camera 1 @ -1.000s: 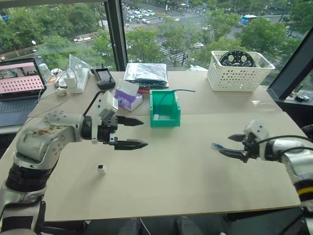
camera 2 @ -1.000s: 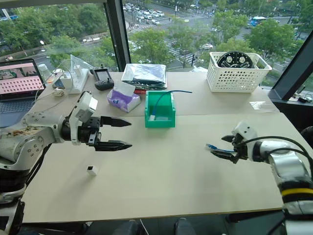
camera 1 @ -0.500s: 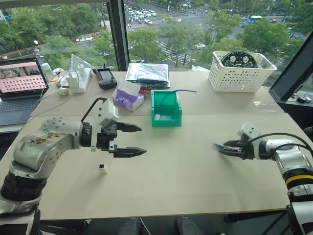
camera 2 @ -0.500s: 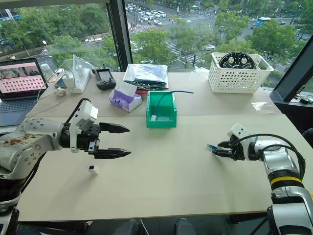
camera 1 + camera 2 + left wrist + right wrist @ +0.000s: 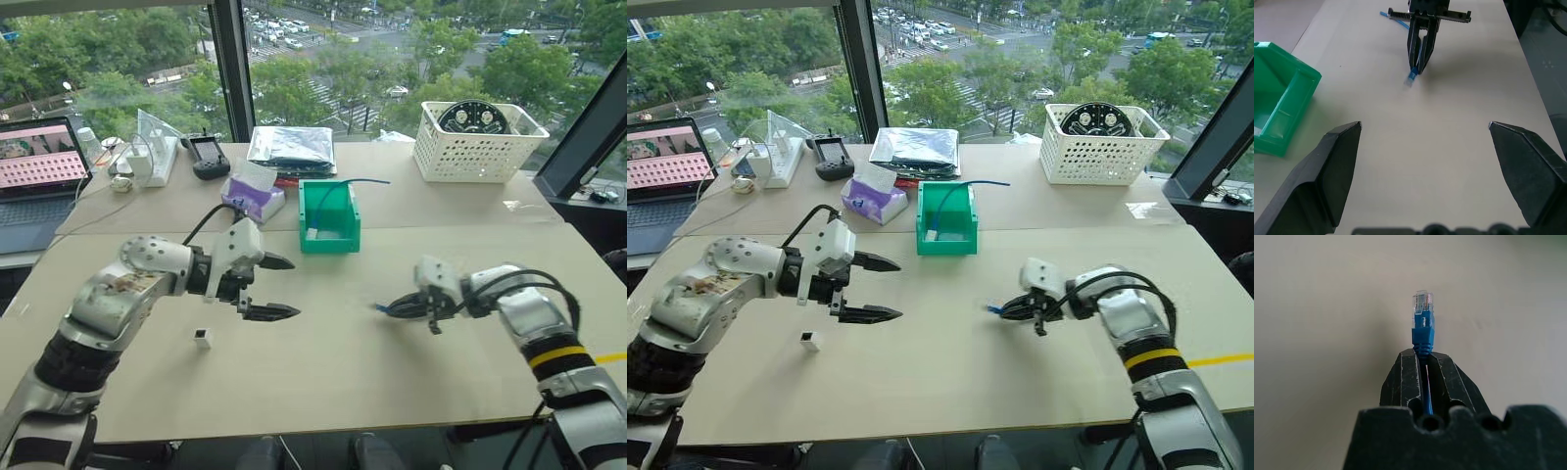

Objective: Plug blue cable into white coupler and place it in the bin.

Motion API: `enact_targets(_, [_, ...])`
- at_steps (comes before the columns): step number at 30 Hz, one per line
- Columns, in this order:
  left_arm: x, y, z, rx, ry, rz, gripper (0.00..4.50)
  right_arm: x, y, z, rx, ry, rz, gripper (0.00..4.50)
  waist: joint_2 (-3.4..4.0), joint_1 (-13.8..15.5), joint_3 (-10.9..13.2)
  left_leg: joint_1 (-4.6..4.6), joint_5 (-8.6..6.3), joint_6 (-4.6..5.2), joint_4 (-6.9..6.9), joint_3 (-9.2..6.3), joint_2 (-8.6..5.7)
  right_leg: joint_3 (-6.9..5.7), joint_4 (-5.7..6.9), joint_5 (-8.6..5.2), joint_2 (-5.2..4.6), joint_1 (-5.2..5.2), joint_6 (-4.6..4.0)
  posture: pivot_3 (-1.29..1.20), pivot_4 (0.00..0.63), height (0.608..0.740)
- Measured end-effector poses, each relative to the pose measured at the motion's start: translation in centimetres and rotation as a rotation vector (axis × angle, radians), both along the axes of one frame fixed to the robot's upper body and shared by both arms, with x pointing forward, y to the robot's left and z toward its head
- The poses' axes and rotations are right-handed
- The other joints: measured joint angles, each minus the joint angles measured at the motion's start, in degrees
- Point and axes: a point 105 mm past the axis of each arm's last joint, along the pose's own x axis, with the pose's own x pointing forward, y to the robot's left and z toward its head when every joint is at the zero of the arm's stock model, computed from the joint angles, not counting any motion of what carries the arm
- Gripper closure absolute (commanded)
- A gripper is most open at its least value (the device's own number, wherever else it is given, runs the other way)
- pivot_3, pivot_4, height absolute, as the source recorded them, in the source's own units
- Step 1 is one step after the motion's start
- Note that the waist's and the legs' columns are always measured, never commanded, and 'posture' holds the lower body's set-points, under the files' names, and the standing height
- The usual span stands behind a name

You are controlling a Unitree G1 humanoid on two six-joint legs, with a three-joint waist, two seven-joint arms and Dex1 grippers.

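The right gripper (image 5: 1011, 306), right of centre in the head view, pinches the blue cable (image 5: 1422, 328) just behind its clear plug, which juts out past the fingertips. The left gripper (image 5: 884, 289) hangs left of centre, fingers spread wide — nothing between them. The white coupler (image 5: 809, 341) sits on the table (image 5: 950, 392) lower left, near that gripper (not touching it). The green bin (image 5: 946, 221) stands upper centre.

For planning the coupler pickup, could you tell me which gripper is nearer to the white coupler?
Left. The left gripper hovers open well above and to one side of the white coupler; the right gripper, shut on the blue cable, is far across the table.
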Motion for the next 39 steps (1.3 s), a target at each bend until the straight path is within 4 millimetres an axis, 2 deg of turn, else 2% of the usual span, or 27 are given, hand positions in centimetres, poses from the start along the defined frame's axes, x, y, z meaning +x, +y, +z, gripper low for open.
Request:
enact_targets(2, [0.1, -0.8, -0.7, 0.027, -0.009, -0.032, 0.00, -0.3, 2.2, 0.3, -0.012, -0.005, 0.089, 4.49, 0.00, 0.1, 0.0, 0.00, 0.00, 0.00, 0.00, 0.00, -0.01, 0.00, 0.01, 0.00, 0.00, -0.01, -0.01, 0.00, 0.150, 0.734])
enact_targets(5, [0.3, -1.3, -1.8, 0.075, -0.022, -0.060, 0.00, -0.5, 4.0, 0.5, -0.015, -0.007, 0.154, 4.49, 0.00, 0.2, 0.0, -0.04, 0.00, 0.00, -0.01, -0.03, -0.02, -0.02, 0.03, 0.01, 0.01, -0.04, -0.02, 0.00, 0.150, 0.734])
enact_targets(7, [0.5, -1.9, -2.5, 0.098, -0.030, -0.076, 0.00, -0.5, 4.9, 0.6, -0.010, -0.009, 0.179, 3.57, 0.00, 0.4, 0.0, -0.06, 0.00, 0.00, 0.00, -0.05, -0.03, -0.04, 0.02, 0.01, -0.01, -0.03, -0.02, 0.00, 0.150, 0.734])
enact_targets(8, [0.5, -2.1, -2.7, 0.102, -0.030, -0.085, 0.00, -0.5, 5.0, 0.6, -0.009, -0.007, 0.183, 3.36, 0.00, 0.4, 0.0, -0.07, 0.00, 0.00, 0.00, -0.05, -0.04, -0.04, 0.02, 0.01, -0.03, -0.03, -0.02, 0.00, 0.150, 0.734])
enact_targets(13, [0.9, -3.1, -4.2, 0.136, -0.020, -0.085, 0.00, -0.6, 4.4, 0.6, -0.028, 0.011, 0.154, 1.62, 0.00, 0.4, 0.0, -0.06, 0.00, 0.00, 0.00, -0.05, -0.07, -0.05, 0.06, 0.01, -0.05, -0.05, -0.02, 0.00, 0.150, 0.734])
enact_targets(15, [1.1, -3.6, -5.0, 0.149, -0.015, -0.086, 0.00, -0.7, 3.9, 1.3, -0.022, 0.006, 0.134, 0.96, 0.00, 0.4, 0.0, -0.07, 0.00, 0.00, 0.00, -0.06, -0.06, -0.05, 0.08, 0.01, -0.05, -0.06, -0.02, 0.00, 0.150, 0.734])
enact_targets(17, [1.2, -4.3, -5.6, 0.160, -0.009, -0.095, 0.00, -0.8, 3.2, 2.8, 0.013, -0.031, 0.084, 0.16, 0.00, 0.4, 0.0, -0.07, 0.00, 0.00, 0.00, -0.07, -0.06, -0.05, 0.10, 0.01, -0.06, -0.07, -0.02, 0.00, 0.150, 0.734])
enact_targets(18, [1.3, -4.4, -5.9, 0.169, -0.008, -0.095, 0.00, -0.9, 2.7, 3.5, 0.033, -0.049, 0.053, 0.02, 0.00, 0.4, 0.0, -0.07, 0.00, 0.00, 0.00, -0.10, -0.06, -0.07, 0.10, 0.01, -0.06, -0.06, -0.02, 0.00, 0.150, 0.734])
enact_targets(22, [1.8, -4.6, -6.7, 0.187, 0.010, -0.074, 0.00, -1.8, 1.4, 5.7, 0.124, -0.073, -0.083, 0.02, 0.00, 0.5, 0.0, -0.08, 0.00, 0.00, 0.01, -0.11, -0.05, -0.08, 0.10, 0.01, -0.06, -0.06, -0.03, 0.00, 0.150, 0.734])
enact_targets(24, [1.9, -5.0, -7.1, 0.190, 0.021, -0.074, 0.00, -2.6, 0.9, 6.1, 0.158, -0.066, -0.142, 0.02, 0.00, 0.5, 0.0, -0.09, 0.00, 0.00, 0.00, -0.11, -0.05, -0.08, 0.09, 0.02, -0.07, -0.06, -0.03, 0.00, 0.150, 0.734])
enact_targets(30, [2.6, -5.5, -8.8, 0.205, 0.078, -0.017, 0.00, -4.8, -1.3, 5.8, 0.226, -0.018, -0.365, 0.02, 0.00, 1.0, 0.0, -0.10, 0.00, 0.01, 0.05, -0.09, -0.05, -0.07, 0.07, 0.00, -0.09, -0.05, 0.00, 0.00, 0.150, 0.734])
enact_targets(37, [3.0, -5.7, -9.6, 0.219, 0.084, -0.012, 0.00, -5.3, -2.5, 6.1, 0.254, -0.034, -0.477, 0.02, 0.00, 1.1, 0.0, -0.07, 0.00, 0.01, 0.10, -0.09, -0.03, -0.08, 0.05, -0.06, -0.09, 0.00, 0.11, 0.00, 0.150, 0.734])
enact_targets(38, [3.0, -5.7, -9.7, 0.216, 0.086, -0.014, 0.53, -5.3, -2.7, 6.0, 0.253, -0.032, -0.487, 0.00, 0.00, 1.2, 0.0, -0.07, 0.00, 0.01, 0.11, -0.09, -0.03, -0.08, 0.05, -0.06, -0.09, 0.01, 0.10, 0.00, 0.150, 0.734])
enact_targets(39, [3.1, -5.8, -9.7, 0.213, 0.088, -0.012, 0.66, -5.4, -2.7, 5.9, 0.255, -0.026, -0.492, 0.00, 0.00, 1.3, 0.0, -0.07, 0.00, 0.01, 0.11, -0.09, -0.03, -0.07, 0.06, -0.06, -0.10, 0.01, 0.10, 0.00, 0.150, 0.734])
